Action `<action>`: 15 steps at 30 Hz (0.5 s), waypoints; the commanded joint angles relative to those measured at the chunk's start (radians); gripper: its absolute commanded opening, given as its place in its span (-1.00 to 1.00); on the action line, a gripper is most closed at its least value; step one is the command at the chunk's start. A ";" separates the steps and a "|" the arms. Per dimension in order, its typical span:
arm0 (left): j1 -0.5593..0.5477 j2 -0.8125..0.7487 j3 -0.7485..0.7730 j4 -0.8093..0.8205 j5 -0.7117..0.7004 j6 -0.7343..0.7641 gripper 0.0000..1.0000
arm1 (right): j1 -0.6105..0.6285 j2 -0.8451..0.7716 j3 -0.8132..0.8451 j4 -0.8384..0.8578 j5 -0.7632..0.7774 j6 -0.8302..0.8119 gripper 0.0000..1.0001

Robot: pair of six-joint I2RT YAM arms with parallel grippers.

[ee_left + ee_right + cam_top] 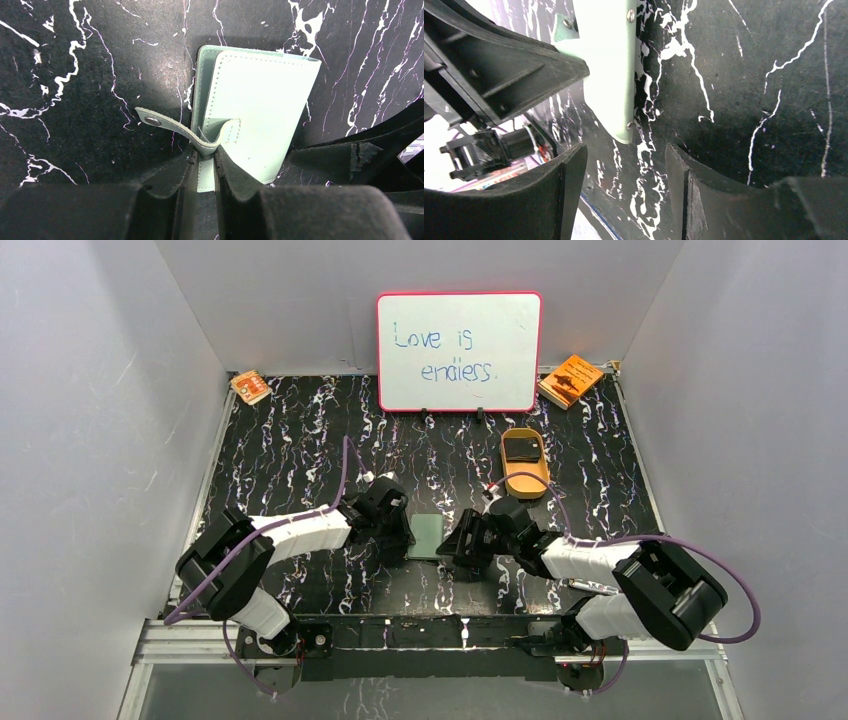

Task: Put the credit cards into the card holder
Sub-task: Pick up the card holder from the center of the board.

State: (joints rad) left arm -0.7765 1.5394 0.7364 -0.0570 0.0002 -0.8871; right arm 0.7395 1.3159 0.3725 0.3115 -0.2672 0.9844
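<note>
The card holder (428, 536) lies flat on the dark marbled table between my two grippers. In the left wrist view it is pale green (260, 100), with its snap strap (160, 124) curling out to the left. My left gripper (204, 154) is shut on the holder's strap where it folds (408, 536). My right gripper (626, 185) stands open over bare table just right of the holder (609, 75), with nothing between its fingers (457, 547). Dark credit cards rest in the tan oval tray (527, 483) behind the right arm.
A whiteboard (458, 350) stands at the back. An orange booklet (570, 380) lies at the back right and a smaller one (250, 386) at the back left. White walls close in both sides.
</note>
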 commanded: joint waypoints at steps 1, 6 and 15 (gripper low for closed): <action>-0.001 0.087 -0.074 -0.156 -0.116 0.022 -0.73 | -0.005 -0.003 -0.031 0.210 0.044 0.097 0.33; -0.001 0.097 -0.081 -0.151 -0.110 0.011 -0.77 | -0.002 0.048 -0.053 0.264 0.065 0.154 0.27; -0.001 0.105 -0.087 -0.147 -0.109 0.006 -0.79 | 0.008 0.181 -0.051 0.369 0.038 0.209 0.12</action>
State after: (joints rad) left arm -0.7765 1.5417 0.7261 -0.0422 0.0063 -0.9100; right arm 0.7399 1.4498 0.3191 0.6010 -0.2306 1.1671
